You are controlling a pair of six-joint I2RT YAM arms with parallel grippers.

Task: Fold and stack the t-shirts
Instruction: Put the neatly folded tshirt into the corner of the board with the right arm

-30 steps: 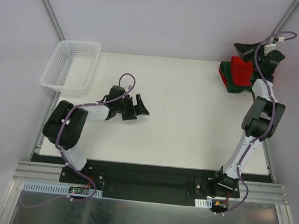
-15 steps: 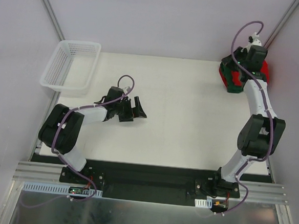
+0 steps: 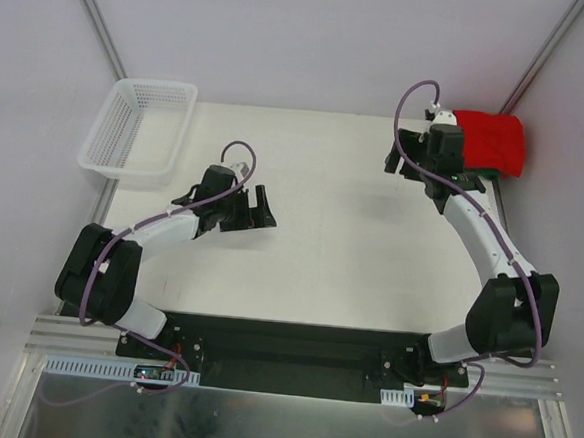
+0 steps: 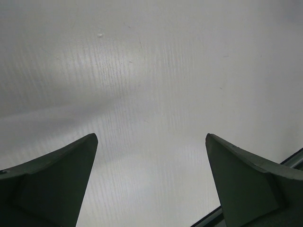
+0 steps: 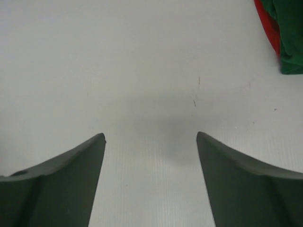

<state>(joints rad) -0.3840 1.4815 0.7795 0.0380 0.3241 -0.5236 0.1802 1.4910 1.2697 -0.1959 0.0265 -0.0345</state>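
Left end effector (image 4: 151, 137): jaws spread wide with nothing between them, only bare desk (image 3: 348, 273) below. It hangs over the left-middle of the desk.
Right end effector (image 5: 150, 135): jaws well apart and holding nothing. It is just to the left of the shirt stack and not touching the cloth.
Red t-shirt (image 3: 490, 141): folded, and topmost on the stack at the far right corner of the desk.
Dark green t-shirt (image 5: 291, 38): lies in the same stack. The right wrist view shows only a corner of it, cut off by the top and right edges of the frame, with a strip of red alongside.
Hidden: from above, the right arm's wrist covers the near left edge of the stack. Whatever else lies under the red cloth cannot be made out.
White mesh basket (image 3: 138, 123): at the far left corner, partly overhanging the desk's edge and well apart from both end effectors.
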